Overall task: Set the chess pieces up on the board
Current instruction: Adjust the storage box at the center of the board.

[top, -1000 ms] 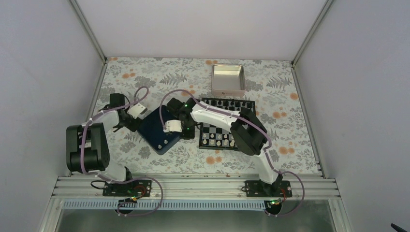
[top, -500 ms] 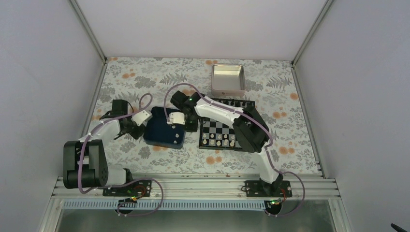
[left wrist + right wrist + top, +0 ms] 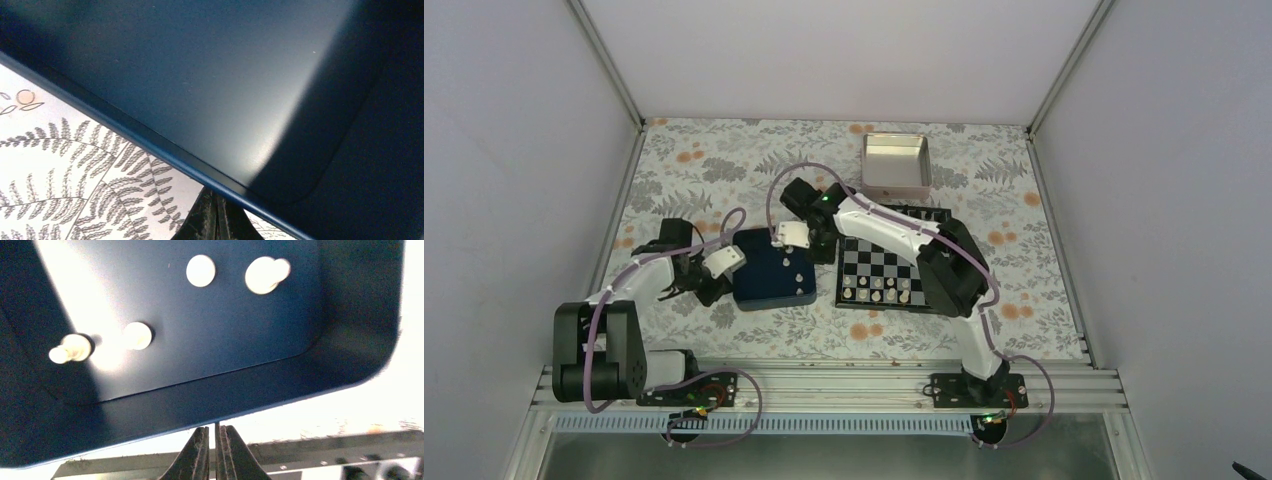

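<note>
Top external view: a dark blue tray (image 3: 764,288) is gripped over the floral bench (image 3: 714,170) by both arms; whether it is lifted cannot be told. The left gripper (image 3: 729,266) is clamped on the tray's left rim, and the right gripper (image 3: 796,242) is clamped on its right rim. Just to the right of the right gripper the board (image 3: 886,265) is laid flat, partly covered by the right arm. Cream chess pieces (image 3: 879,291) are lined up on its near rows, and black pieces (image 3: 904,214) are stood along its far edge. A silver tin (image 3: 896,165) is set beyond the board, well apart from both grippers.

Right wrist view: the fingers (image 3: 197,452) are pressed together with the thin tray wall pinched between them. Four more cream pieces are scattered on the tray floor beyond the fingertips, two ahead and two off to the left.

Left wrist view: the fingers (image 3: 205,222) are seen shut at the tray's rim, their tips hidden by it. Bare tray floor is seen beyond them, with fern-patterned bench to their left.
</note>
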